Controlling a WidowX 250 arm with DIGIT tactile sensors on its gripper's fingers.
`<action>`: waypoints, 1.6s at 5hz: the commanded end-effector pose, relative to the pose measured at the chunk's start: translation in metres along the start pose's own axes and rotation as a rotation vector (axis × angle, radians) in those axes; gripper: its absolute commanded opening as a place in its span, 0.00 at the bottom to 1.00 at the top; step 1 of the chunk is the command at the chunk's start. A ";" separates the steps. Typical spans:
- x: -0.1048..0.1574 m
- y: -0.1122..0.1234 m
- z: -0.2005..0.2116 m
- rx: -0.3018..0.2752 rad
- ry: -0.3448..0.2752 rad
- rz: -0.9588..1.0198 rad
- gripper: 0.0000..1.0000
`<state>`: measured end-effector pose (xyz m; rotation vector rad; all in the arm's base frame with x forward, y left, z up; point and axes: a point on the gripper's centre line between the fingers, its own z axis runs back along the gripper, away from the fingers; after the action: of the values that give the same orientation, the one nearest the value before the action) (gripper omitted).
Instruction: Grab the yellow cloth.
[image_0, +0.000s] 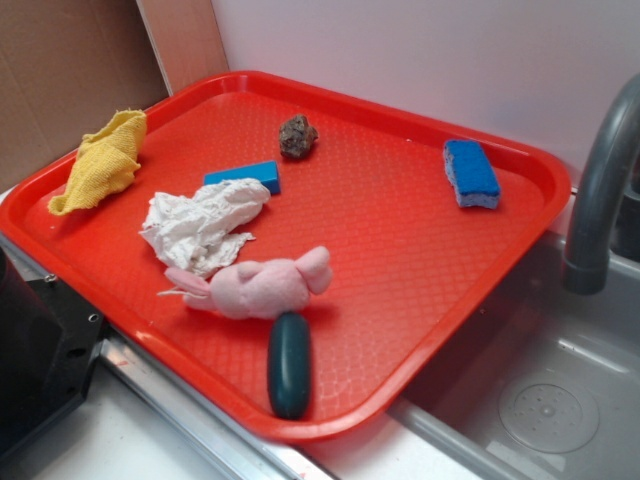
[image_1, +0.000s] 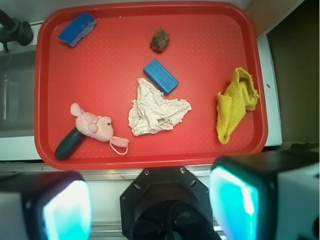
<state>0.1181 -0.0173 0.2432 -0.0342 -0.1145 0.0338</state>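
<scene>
The yellow cloth (image_0: 100, 162) lies crumpled at the left edge of the red tray (image_0: 420, 260); in the wrist view the yellow cloth (image_1: 236, 102) is at the right side of the tray (image_1: 210, 45). My gripper (image_1: 150, 205) hangs high above the counter in front of the tray, well away from the cloth. Its two teal-padded fingers (image_1: 65, 207) stand wide apart with nothing between them. The gripper does not show in the exterior view.
On the tray lie a white crumpled rag (image_0: 200, 225), a pink plush toy (image_0: 260, 285), a dark green oblong object (image_0: 289, 364), a blue block (image_0: 245, 177), a brown lump (image_0: 297, 136) and a blue sponge (image_0: 470, 172). A sink (image_0: 545, 400) with a grey faucet (image_0: 600, 180) lies to the right.
</scene>
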 end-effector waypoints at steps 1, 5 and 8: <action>0.000 0.000 0.000 0.000 0.000 0.000 1.00; 0.013 0.104 -0.098 -0.018 0.071 0.379 1.00; 0.016 0.155 -0.171 0.032 -0.012 0.345 1.00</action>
<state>0.1464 0.1286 0.0617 -0.0437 -0.0858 0.4084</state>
